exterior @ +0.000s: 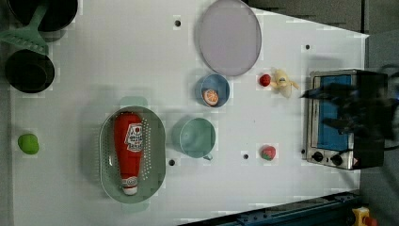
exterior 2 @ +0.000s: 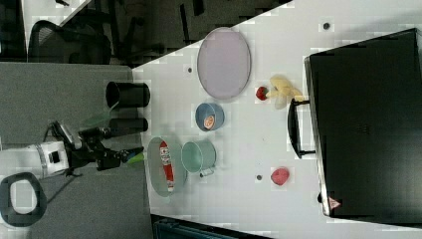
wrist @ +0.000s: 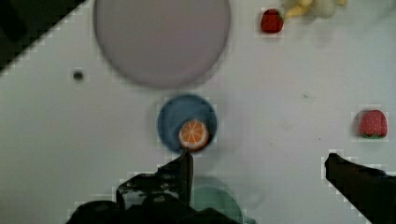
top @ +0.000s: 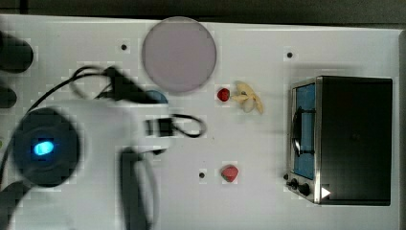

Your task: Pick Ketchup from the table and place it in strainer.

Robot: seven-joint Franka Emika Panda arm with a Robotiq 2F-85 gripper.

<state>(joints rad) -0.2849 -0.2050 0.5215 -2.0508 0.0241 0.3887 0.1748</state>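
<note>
the ketchup bottle (exterior: 128, 151) is seen lying inside the strainer (exterior: 157, 141), so the placing step is judged done; nothing of the task appears left but clearing the arm away. in the left view the strainer sits on the table (exterior: 94, 70) at about 9 o'clock from the green cup (exterior: 197, 137), just beside it, with the blue bowl (exterior: 212, 90) holding an orange slice at about 1 o'clock from the cup. the bottle is laid flat along the strainer's long axis: in the left view its broad red end points to 12 o'clock and its white cap end to 6 o'clock, label uppermost. in the right view the same bottle (exterior 2: 166, 164) is seen lengthwise in the strainer (exterior 2: 155, 175). the gripper (wrist: 257, 161) is shown in the wrist view with fingers spread wide and nothing between them; in the right view it (exterior 2: 128, 155) is seen at about 9 o'clock from the strainer, apart from the bottle.
</note>
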